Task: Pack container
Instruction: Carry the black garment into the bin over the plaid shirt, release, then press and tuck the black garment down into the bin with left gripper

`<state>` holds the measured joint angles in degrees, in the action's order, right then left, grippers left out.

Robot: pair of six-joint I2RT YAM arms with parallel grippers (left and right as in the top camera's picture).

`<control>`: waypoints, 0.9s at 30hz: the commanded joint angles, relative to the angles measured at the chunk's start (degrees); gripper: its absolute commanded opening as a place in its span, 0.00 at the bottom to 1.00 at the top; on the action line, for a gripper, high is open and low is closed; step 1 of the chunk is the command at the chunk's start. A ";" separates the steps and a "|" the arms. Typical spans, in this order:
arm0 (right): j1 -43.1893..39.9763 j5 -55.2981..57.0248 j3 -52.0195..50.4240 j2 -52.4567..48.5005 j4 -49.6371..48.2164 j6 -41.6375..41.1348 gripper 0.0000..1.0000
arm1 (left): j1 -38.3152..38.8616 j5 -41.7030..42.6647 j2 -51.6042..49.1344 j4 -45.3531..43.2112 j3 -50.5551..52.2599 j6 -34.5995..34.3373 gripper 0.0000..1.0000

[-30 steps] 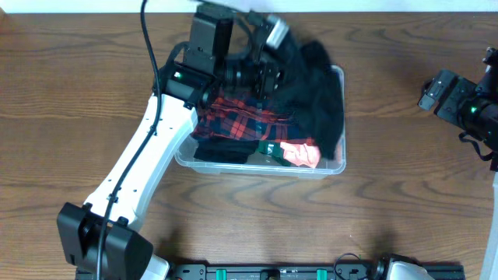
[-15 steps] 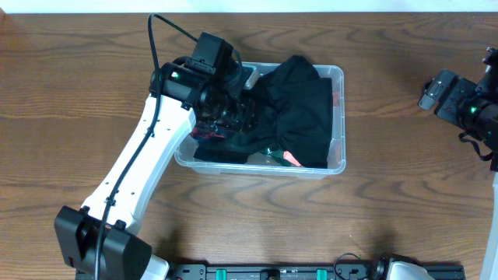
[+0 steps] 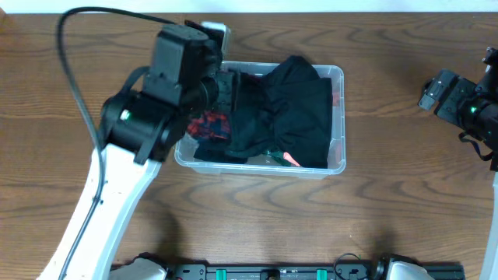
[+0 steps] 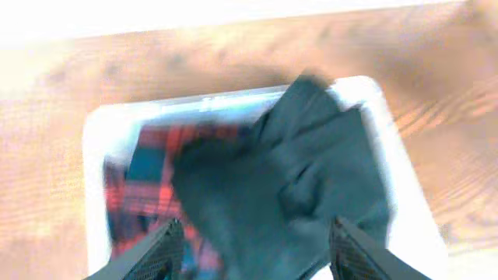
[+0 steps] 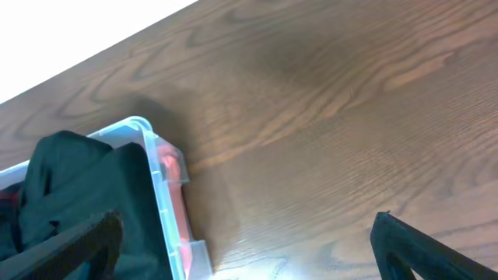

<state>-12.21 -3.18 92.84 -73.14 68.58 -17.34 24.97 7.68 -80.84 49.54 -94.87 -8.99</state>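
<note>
The clear container stands mid-table, filled with clothes. A black garment is draped over its middle and right, and a red plaid cloth shows at its left. My left gripper hovers high over the bin's left half. In the left wrist view that gripper is open, and the black garment and plaid cloth lie far below in the container. My right gripper stands open at the far right, over bare wood. The right wrist view catches the container's corner.
Something pink or red shows by the bin's front wall, and pink colour shows through its end wall. Brown wooden tabletop surrounds the bin. The left arm's black cable loops above the table's left.
My left gripper has opened and let go of the black garment, which now lies in the bin. It has lifted up and towards the left. The right arm has not moved.
</note>
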 commanded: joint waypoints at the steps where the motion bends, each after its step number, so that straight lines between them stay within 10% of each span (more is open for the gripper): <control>1: -0.24 -0.02 0.00 -0.15 0.07 -0.20 0.99 | 2.84 0.59 -3.58 -0.26 0.48 2.36 0.59; 17: -0.24 -0.02 0.00 -0.15 0.04 -0.20 0.99 | 3.61 0.31 -38.16 2.03 1.38 -1.64 0.60; 27: -0.24 -0.02 0.00 -0.15 0.04 -0.20 0.99 | 4.00 0.87 -31.74 5.35 -2.27 -2.05 0.60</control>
<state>-12.21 -3.18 92.84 -73.14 68.55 -17.34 28.56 7.73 -113.01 53.49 -97.82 -10.22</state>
